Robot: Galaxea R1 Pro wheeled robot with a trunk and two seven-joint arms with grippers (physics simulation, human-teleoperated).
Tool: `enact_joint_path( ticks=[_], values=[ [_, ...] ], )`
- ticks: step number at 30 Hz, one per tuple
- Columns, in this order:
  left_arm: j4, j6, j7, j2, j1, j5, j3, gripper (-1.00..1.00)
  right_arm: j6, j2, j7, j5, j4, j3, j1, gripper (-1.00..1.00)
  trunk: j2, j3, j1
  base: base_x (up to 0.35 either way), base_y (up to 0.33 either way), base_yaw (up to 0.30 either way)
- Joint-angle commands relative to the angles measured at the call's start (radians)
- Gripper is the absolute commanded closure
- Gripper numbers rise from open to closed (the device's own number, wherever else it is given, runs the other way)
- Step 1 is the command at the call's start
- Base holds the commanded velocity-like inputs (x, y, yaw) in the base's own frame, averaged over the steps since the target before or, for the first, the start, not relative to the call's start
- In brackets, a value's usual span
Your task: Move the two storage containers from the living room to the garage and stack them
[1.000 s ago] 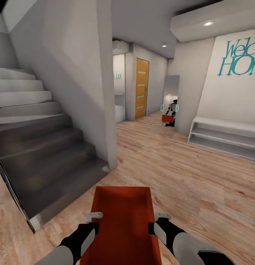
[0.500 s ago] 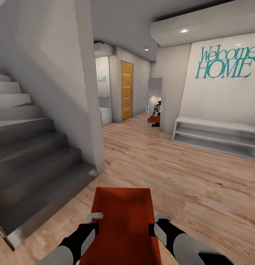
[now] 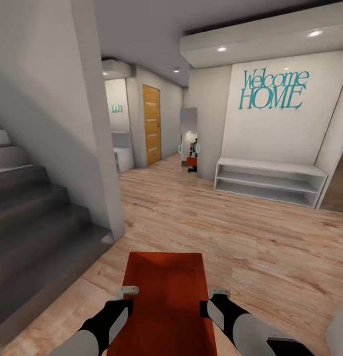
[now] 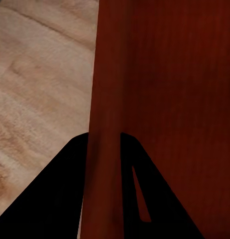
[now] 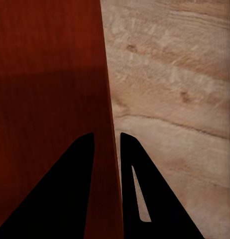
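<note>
Container (image 3: pixel 164 296) in transit, at 6 o'clock: left fingers (image 4: pixel 70 189) and right fingers (image 5: pixel 140 189) clamped on opposite walls; hallway door (image 3: pixel 151 124) at 12; garage unreached, stacking pending.

matt red-orange container (image 3: pixel 164 291); light wood-plank floor (image 3: pixel 250 237), faint sheen

Home hallway: staircase (image 3: pixel 37 207), "Welcome HOME" sign (image 3: pixel 273 90)

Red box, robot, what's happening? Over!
Left gripper and right gripper each clamped on a side wall of the red box. Wood floor ahead open; stairs at left.
</note>
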Motion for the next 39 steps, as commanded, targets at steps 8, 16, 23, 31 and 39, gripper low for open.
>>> enact_joint_path(
  ticks=[8,16,23,31,39],
  values=[
    [0.000,0.024,-0.083,0.003,0.000,0.041,-0.004,1.00,-0.023,-0.010,-0.004,-0.016,-0.005,0.006,-0.001,1.00,-0.001,0.007,0.000,0.306,0.000,-0.219],
    [0.003,0.024,-0.083,0.002,0.000,0.041,-0.004,1.00,-0.023,-0.010,-0.004,-0.016,-0.005,0.006,-0.001,1.00,-0.001,0.007,0.000,0.339,0.000,-0.023],
    [0.003,0.024,-0.083,0.002,0.000,0.041,-0.004,1.00,-0.023,-0.010,-0.004,-0.016,-0.005,0.006,-0.001,1.00,-0.001,0.007,0.000,0.340,0.000,0.000],
    [0.003,0.024,-0.082,0.002,0.000,0.041,-0.004,1.00,-0.023,-0.010,-0.004,-0.016,-0.005,0.006,-0.001,1.00,-0.001,-0.003,0.000,0.340,0.000,0.000],
    [0.005,0.024,-0.082,0.002,0.000,0.041,-0.004,1.00,-0.023,-0.010,-0.004,-0.016,-0.005,0.006,-0.001,1.00,-0.001,-0.005,0.000,0.340,0.000,0.000]
  ],
)
